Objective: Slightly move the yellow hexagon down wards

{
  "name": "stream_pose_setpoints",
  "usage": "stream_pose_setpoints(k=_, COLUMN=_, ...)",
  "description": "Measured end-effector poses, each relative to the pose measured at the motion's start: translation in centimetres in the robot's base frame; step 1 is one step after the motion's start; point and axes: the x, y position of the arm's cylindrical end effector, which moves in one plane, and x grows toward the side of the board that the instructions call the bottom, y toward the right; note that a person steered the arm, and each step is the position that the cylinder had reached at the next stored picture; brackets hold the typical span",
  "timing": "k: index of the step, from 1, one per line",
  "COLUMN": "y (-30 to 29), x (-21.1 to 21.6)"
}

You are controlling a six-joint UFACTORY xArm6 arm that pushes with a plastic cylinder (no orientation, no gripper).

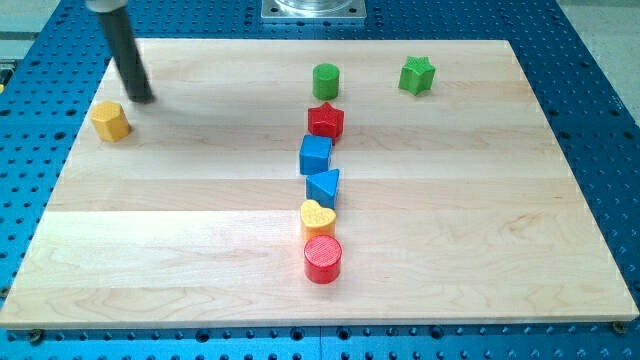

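Observation:
The yellow hexagon [111, 120] sits near the left edge of the wooden board [180, 230], toward the view's top. My tip [142, 98] rests on the board just up and to the right of the hexagon, a small gap apart from it. The dark rod rises from the tip toward the view's top left.
A column of blocks runs down the board's middle: green cylinder [326, 80], red star [326, 121], blue cube [315, 155], blue triangle [324, 187], yellow heart [318, 218], red cylinder [323, 259]. A green star [417, 75] sits at the top right.

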Motion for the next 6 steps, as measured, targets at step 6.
stream_pose_setpoints(k=6, y=13.1, x=27.5)
